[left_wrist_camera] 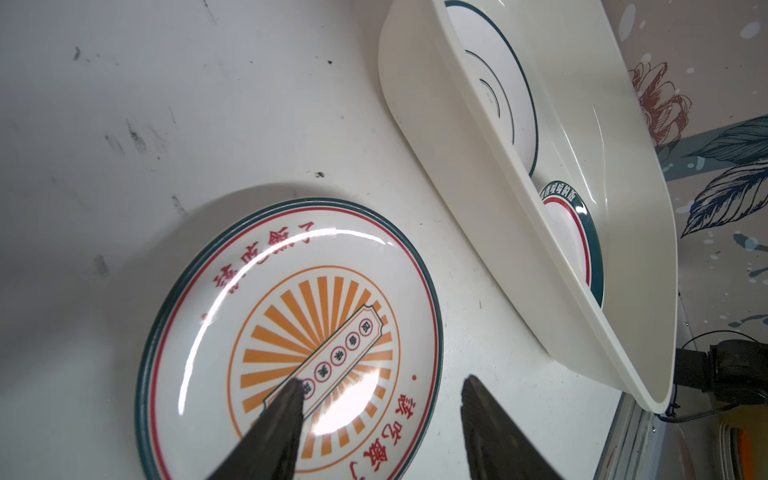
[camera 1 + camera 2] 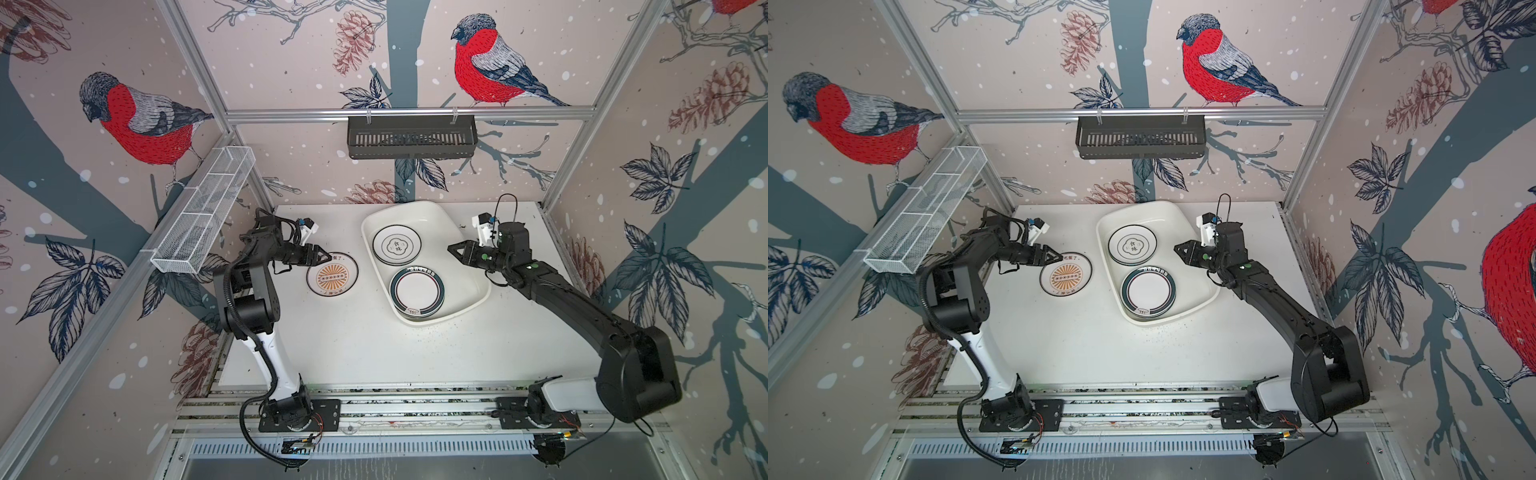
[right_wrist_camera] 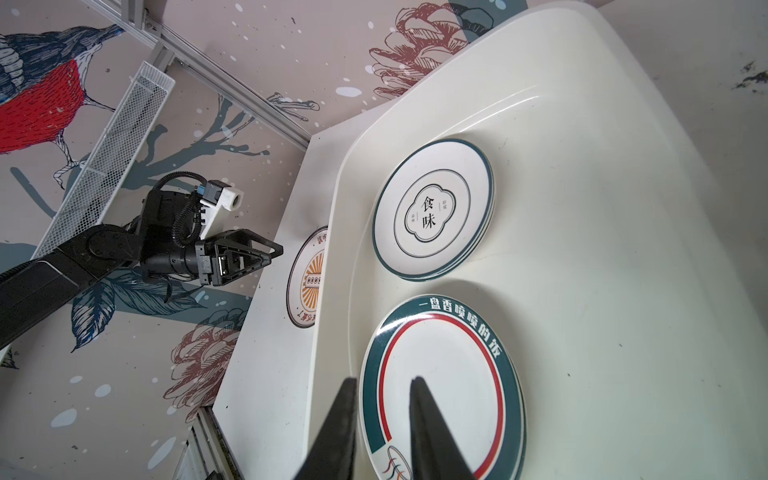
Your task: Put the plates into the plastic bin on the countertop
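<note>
Left claw stretched low, wide, over the round white sunburst plate; right claw hung narrow, empty. Shiny white plastic bin half-hid that plate in the right wrist view.

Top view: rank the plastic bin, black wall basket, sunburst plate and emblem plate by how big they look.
1. plastic bin, clearly largest.
2. black wall basket, as long but far slimmer; it hangs higher, likely nearer the camera.
3. sunburst plate and emblem plate: look alike, not ranked.

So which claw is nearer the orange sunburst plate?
Left. The left claw is open at the rim of the sunburst plate; the right claw is over the plastic bin, on its side away from that plate.
</note>
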Controlling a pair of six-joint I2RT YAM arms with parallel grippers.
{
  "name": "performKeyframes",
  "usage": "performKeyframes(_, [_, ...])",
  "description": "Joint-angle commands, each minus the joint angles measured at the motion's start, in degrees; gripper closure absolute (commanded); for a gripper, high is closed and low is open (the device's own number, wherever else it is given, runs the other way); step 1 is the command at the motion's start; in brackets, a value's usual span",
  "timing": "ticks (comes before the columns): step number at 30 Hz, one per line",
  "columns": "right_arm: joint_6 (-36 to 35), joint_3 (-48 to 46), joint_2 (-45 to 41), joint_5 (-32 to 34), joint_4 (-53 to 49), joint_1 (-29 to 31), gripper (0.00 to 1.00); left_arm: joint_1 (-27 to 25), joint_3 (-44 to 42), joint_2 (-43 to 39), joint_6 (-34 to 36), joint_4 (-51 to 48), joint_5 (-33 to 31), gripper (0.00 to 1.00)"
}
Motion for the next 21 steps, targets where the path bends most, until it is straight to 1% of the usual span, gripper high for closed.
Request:
performKeyframes(1, [0.8, -0.3, -0.4, 0.0, 2.0, 0.0, 0.76, 0.9, -1.7, -0.6, -1.4, 3.5, 1.0, 0.4])
performKeyframes(4, [1.6, -1.0, -0.5, -0.1, 3.7, 0.0, 0.76, 2.5, -5.2, -2.0, -5.2, 8.8, 0.8, 0.4])
performKeyframes(8, [2.0, -1.6, -0.7, -0.3, 4.6, 0.1, 0.76, 4.7, -7.3, -2.1, -7.3, 11.8, 1.3, 0.41])
performKeyframes(15, [1.8, -1.8, -0.9, -0.2, 4.7, 0.0, 0.76, 6.2, -8.5, -1.0, -6.9, 12.1, 1.3, 0.42])
performKeyframes(21, [1.9, -2.0, -1.1, -0.2, 4.8, 0.0, 0.76, 8.9, -10.3, 0.2, -9.1, 14.4, 2.2, 0.43])
